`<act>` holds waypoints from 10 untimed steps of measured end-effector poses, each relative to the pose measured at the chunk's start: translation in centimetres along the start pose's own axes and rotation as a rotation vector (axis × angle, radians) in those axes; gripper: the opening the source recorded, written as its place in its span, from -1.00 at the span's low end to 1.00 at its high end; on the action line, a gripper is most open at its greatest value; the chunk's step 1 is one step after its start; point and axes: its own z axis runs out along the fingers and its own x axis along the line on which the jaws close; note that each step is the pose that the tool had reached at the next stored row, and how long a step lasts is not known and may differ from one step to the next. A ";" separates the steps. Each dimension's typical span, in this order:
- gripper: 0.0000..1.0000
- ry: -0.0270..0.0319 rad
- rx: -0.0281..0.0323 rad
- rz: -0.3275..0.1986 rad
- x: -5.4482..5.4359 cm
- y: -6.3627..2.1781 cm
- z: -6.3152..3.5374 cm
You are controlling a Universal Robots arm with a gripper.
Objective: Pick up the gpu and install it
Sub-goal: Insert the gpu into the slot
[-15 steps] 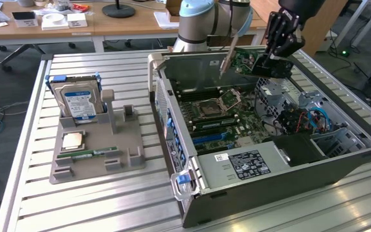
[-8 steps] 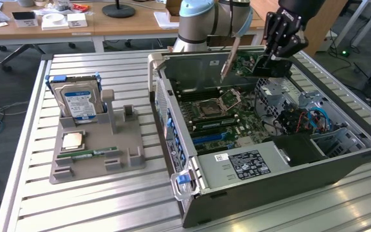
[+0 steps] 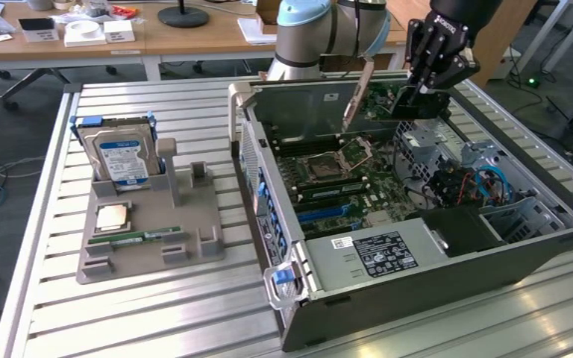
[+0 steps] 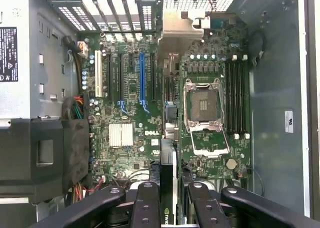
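Observation:
My gripper [image 3: 418, 95] is shut on the gpu [image 3: 384, 103] and holds it in the air over the far end of the open computer case [image 3: 266, 186]. The card hangs on edge, and its long silvery bracket [image 3: 357, 93] slants toward the exterior view's left. In the wrist view the gpu [image 4: 169, 160] shows edge-on between the black fingers [image 4: 147, 203], with its bracket [image 4: 176, 30] at the far end. Below it lies the green motherboard [image 4: 125, 105] with a blue expansion slot [image 4: 142, 77] and the open CPU socket [image 4: 204, 105].
A grey parts stand [image 3: 147, 246] on the exterior view's left holds a blue-labelled hard drive [image 3: 119, 153], a CPU [image 3: 113, 217] and a RAM stick [image 3: 137, 238]. Inside the case sit the power supply [image 3: 376, 253], a black shroud [image 4: 45, 150] and drive cages [image 3: 471, 164]. The slatted metal table [image 3: 167, 321] surrounds it.

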 end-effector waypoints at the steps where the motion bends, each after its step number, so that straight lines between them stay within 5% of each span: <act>1: -0.47 0.0000 0.0000 0.000 0.0 0.00 0.00; 3: -0.47 -0.0001 0.0049 -0.001 0.0 0.04 0.01; 8: -0.47 -0.0022 0.0661 -0.006 0.0 0.31 0.17; 10: -0.47 -0.0028 0.0793 -0.007 0.0 0.50 0.27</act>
